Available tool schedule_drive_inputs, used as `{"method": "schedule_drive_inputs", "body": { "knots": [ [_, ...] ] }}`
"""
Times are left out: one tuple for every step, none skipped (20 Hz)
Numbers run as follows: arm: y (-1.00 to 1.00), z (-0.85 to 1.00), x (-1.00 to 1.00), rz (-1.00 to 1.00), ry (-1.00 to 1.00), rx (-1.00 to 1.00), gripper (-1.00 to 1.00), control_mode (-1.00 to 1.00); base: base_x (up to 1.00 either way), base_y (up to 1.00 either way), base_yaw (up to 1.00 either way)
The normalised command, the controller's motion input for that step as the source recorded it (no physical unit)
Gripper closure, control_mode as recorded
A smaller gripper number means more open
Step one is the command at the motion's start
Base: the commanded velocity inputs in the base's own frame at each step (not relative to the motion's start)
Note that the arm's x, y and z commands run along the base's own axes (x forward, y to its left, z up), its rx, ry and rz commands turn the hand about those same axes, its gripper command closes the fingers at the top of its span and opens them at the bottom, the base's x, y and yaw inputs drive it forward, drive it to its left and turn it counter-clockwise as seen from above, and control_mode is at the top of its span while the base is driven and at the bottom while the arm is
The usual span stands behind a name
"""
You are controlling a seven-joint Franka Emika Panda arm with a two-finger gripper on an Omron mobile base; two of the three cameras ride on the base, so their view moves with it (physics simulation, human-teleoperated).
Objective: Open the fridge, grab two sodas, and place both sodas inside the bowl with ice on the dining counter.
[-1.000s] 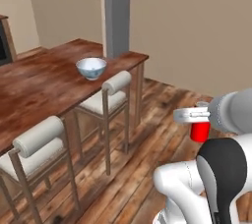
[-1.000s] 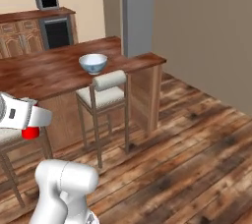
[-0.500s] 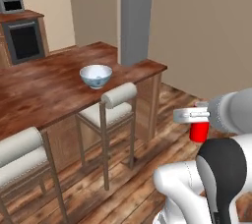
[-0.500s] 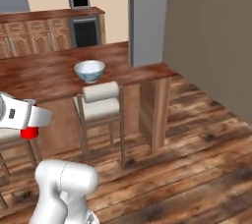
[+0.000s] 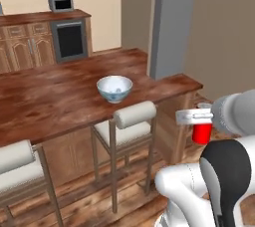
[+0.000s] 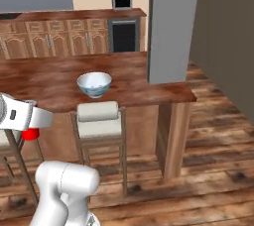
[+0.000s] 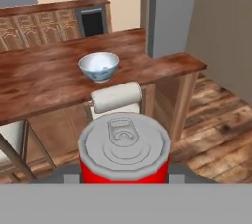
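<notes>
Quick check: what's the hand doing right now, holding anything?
Hand: closed on the red soda can, carried upright, short of the dining counter.

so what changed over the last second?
The base drove and turned, so both base views swung: the dark reddish-brown dining counter and the white bowl with ice now sit nearer and more central. Nothing on the counter moved. The gripper stayed shut on the small red soda can, arm pose unchanged.
</notes>
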Motion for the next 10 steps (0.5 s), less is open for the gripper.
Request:
{"method": "schedule_drive_inputs", "body": {
  "knots": [
    [0.00,0.00,0.00,0.00,0.00,0.00,1.00,1.00,0.77,-0.34,0.50],
    [0.00,0.00,0.00,0.00,0.00,0.00,1.00,1.00,0.71,-0.35,0.49],
    [0.00,0.00,0.00,0.00,0.00,0.00,1.00,1.00,0.60,-0.40,0.47],
    [0.00,0.00,0.00,0.00,0.00,0.00,1.00,1.00,0.59,-0.42,0.46],
    [0.00,0.00,0.00,0.00,0.00,0.00,1.00,1.00,0.59,-0.40,0.46],
    [0.00,0.00,0.00,0.00,0.00,0.00,1.00,1.00,0.64,-0.41,0.46],
    [0.00,0.00,0.00,0.00,0.00,0.00,1.00,1.00,0.65,-0.43,0.45],
    [0.00,0.00,0.00,0.00,0.00,0.00,1.00,1.00,0.65,-0.47,0.44],
    [0.00,0.00,0.00,0.00,0.00,0.00,1.00,1.00,0.64,-0.51,0.42],
    [0.00,0.00,0.00,0.00,0.00,0.00,1.00,1.00,0.58,-0.51,0.37]
  ]
}}
